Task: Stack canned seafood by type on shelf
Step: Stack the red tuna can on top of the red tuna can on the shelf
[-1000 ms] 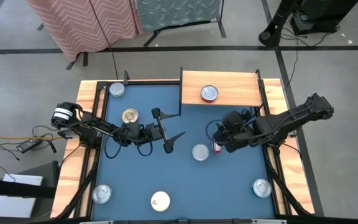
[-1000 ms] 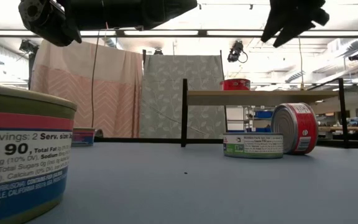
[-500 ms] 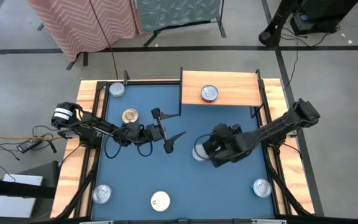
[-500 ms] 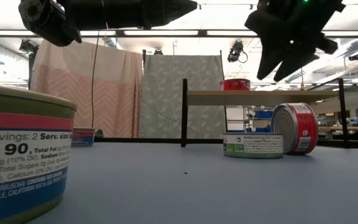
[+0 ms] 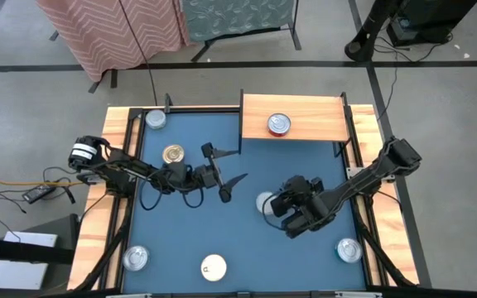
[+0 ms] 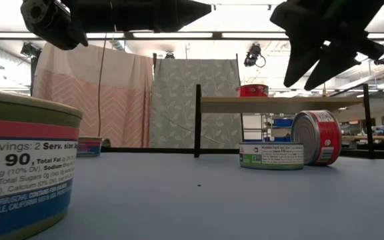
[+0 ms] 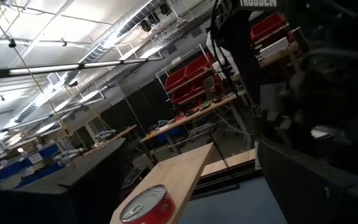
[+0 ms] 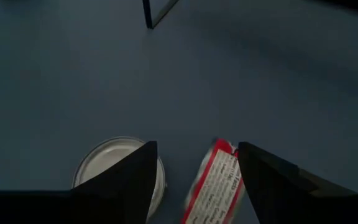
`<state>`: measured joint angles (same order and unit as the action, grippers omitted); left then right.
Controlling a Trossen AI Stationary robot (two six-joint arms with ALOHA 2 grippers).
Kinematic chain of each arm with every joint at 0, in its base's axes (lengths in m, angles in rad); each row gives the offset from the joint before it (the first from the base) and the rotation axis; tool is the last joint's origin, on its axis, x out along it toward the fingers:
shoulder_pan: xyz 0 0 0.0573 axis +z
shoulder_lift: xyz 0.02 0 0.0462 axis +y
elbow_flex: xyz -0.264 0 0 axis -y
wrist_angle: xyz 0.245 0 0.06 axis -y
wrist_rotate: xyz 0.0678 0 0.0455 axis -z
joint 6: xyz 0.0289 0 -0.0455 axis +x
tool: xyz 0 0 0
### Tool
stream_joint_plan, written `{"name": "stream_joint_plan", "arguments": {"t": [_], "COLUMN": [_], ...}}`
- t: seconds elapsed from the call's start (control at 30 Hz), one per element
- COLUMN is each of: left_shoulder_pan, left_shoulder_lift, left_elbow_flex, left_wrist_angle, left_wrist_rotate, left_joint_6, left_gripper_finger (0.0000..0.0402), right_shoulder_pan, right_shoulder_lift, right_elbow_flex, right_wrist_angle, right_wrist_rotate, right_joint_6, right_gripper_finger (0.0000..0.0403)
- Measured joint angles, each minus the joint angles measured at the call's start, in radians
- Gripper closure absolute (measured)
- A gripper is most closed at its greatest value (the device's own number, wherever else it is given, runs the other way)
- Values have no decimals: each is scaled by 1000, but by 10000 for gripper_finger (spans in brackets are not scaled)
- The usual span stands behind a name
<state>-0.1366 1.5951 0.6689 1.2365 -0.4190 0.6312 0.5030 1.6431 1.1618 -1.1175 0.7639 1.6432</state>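
My right gripper [image 8: 196, 147] hangs open above two tins at mid-table, touching neither. One is a flat silver-lidded tin [image 8: 114, 167] with a green label [image 6: 271, 155]. Right beside it, a red-labelled tin [image 8: 215, 182] rests on its round side wall [image 6: 316, 137]. In the high view my right gripper [image 5: 277, 205] hides most of this pair. The shelf [image 5: 292, 114], a light-wood plank at the far edge, bears one red tin [image 5: 279, 124] on its base. My left gripper [image 5: 220, 174] hovers open left of centre, holding nothing.
Loose tins stand on the blue table: a silver one [image 5: 155, 119] at the far left corner, a gold one [image 5: 172, 154], silver ones near left [image 5: 136, 258] and near right [image 5: 349, 249], a white one [image 5: 214, 266]. Wooden rails [image 5: 98, 215] border both sides.
My right gripper has come down and moved toward the table's near edge and a little left, rolling at the wrist, until it hangs over the two mid-table tins. No tin has moved.
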Motion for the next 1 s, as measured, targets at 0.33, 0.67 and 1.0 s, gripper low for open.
{"name": "stream_joint_plan", "arguments": {"t": [0.33, 0.67, 1.0], "left_shoulder_pan": [81, 155, 217], "left_shoulder_lift": [0, 0, 0], "left_elbow_flex": [0, 54, 271], "left_wrist_angle": [65, 251, 79], "left_wrist_rotate": [-25, -96, -248], "left_joint_6": [52, 204, 232], "left_gripper_finger": [39, 39, 39], "right_shoulder_pan": [-30, -146, -176], "right_shoulder_lift": [-76, -200, -378], "right_elbow_flex": [0, 0, 0], "right_wrist_angle": [-227, -251, 47], "right_wrist_rotate": [-23, -109, -214], "right_joint_6": [10, 22, -55], "right_gripper_finger": [167, 167, 167]}}
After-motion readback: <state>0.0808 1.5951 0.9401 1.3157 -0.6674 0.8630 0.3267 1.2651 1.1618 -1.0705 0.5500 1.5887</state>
